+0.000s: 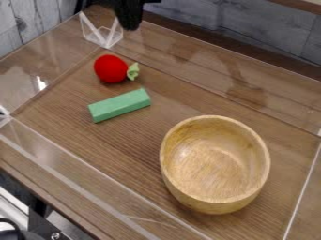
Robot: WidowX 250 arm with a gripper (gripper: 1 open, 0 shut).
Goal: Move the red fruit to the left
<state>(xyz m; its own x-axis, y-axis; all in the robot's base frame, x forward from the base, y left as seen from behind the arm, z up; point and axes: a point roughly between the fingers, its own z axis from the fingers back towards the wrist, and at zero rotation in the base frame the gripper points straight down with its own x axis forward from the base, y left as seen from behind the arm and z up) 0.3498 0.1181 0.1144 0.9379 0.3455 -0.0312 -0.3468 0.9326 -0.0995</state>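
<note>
The red fruit [111, 67] is small, round and matte, with a green leafy stem on its right side. It rests on the wooden table [213, 84] at the far left. My gripper [129, 22] hangs at the top edge of the view, above and behind the fruit and a little to its right, well apart from it. Its dark fingers stand close together, shut, and nothing shows between them. The upper part of the gripper is cut off by the frame.
A green rectangular block [119, 105] lies just in front of the fruit. A large wooden bowl [216, 161] stands at the front right. Clear plastic walls [38, 84] fence the table's edges.
</note>
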